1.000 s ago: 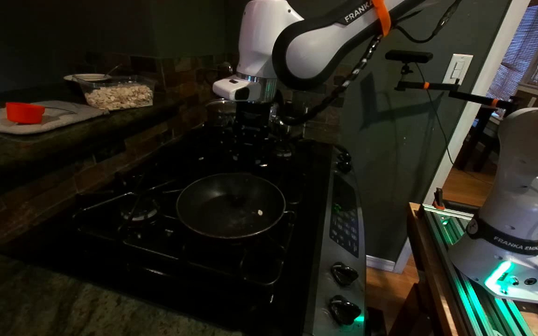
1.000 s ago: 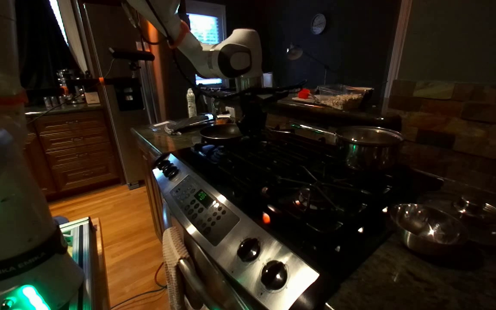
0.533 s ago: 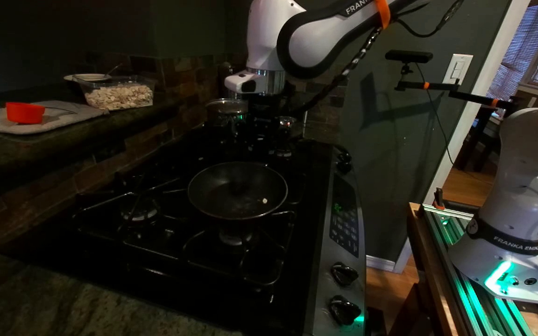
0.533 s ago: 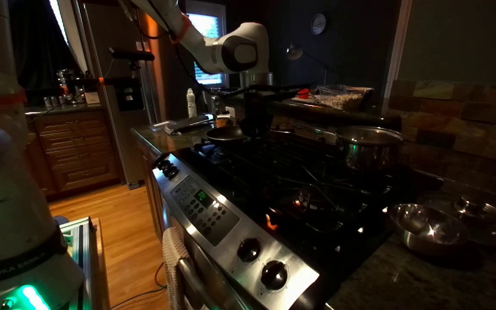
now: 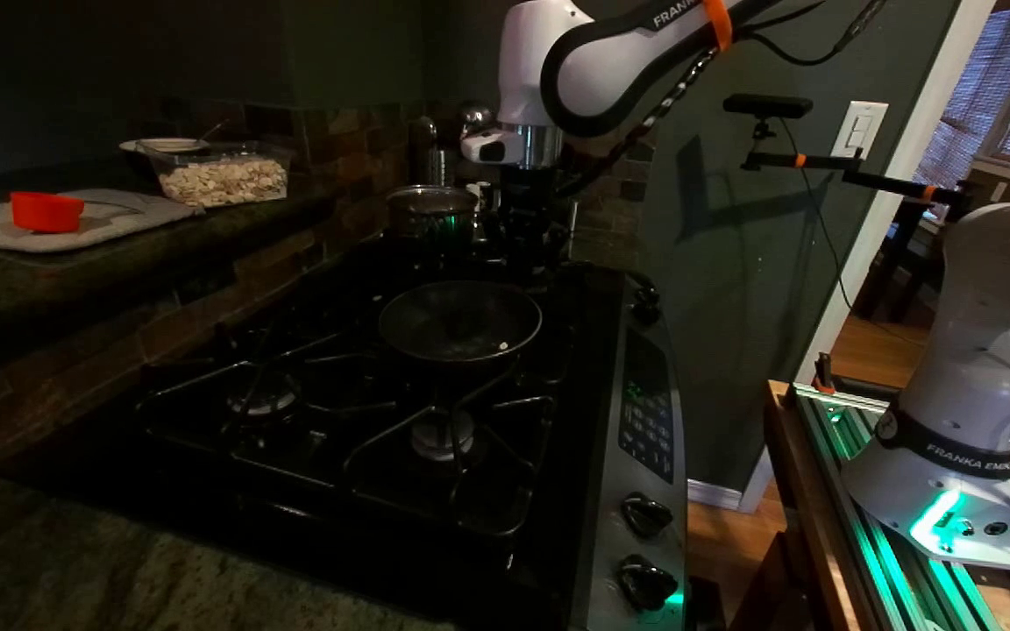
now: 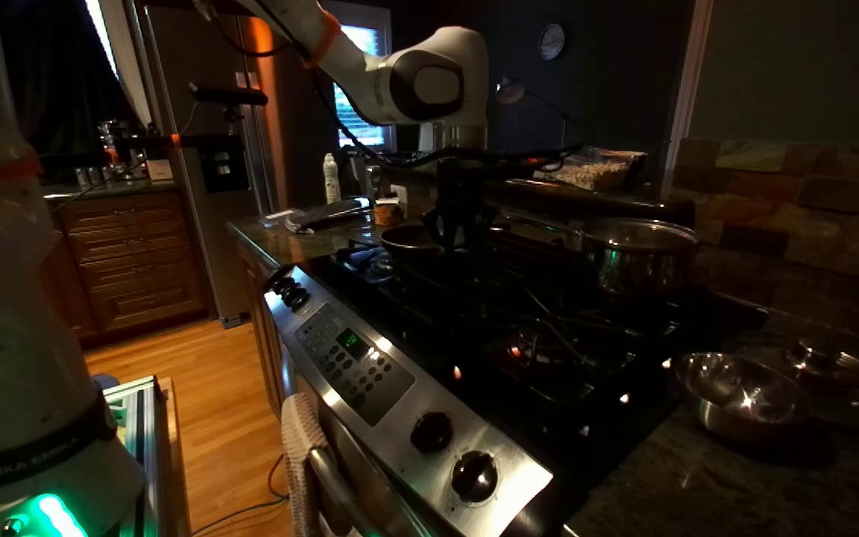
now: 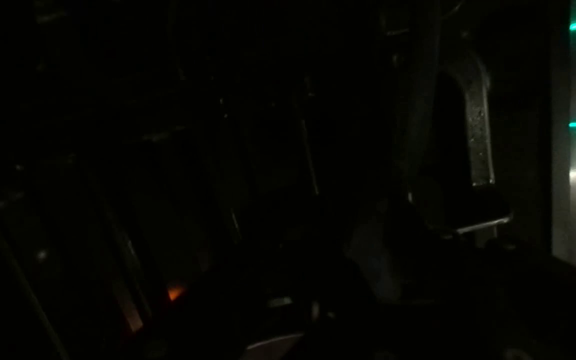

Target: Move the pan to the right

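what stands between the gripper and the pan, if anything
Nothing visible: in both exterior views the gripper is close beside the pan, with no other thing seen between them. Any contact is too dark to make out.

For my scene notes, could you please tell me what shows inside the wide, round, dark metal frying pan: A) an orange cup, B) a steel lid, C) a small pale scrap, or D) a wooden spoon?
C: in an exterior view, a small pale scrap shows against the dark inside of the frying pan.
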Motion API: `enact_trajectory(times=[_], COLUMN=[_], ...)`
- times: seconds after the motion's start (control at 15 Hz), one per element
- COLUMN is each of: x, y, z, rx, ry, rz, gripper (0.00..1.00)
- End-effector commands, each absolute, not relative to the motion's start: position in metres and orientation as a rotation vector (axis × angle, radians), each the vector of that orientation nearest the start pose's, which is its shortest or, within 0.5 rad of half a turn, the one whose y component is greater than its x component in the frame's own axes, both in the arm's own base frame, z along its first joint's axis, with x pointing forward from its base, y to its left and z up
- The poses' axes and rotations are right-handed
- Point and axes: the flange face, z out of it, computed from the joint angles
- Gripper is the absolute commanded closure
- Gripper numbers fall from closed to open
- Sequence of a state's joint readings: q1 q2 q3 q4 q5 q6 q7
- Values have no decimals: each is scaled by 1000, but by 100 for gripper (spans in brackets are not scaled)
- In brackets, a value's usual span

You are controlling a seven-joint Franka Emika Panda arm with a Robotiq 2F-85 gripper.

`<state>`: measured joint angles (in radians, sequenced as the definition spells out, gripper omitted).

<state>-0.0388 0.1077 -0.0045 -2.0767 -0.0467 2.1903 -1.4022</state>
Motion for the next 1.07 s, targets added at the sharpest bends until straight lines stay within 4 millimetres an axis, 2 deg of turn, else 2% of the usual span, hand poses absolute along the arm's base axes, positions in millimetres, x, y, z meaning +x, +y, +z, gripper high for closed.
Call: enact_trajectory(times=[0.0, 0.2, 0.4, 0.6, 0.67, 1.0], x=[544, 534, 528, 526, 535, 533], y=[-49, -69, -83, -87, -88, -89], z=[368, 364, 369, 377, 372, 376], rx=[-2545, -2615, -2709, -2766, -2724, -2748], ry=[-1842, -1705, -1574, -1487, -1549, -1513], rz=[37, 32, 18, 0, 32, 25], gripper=[92, 92, 92, 92, 67, 67])
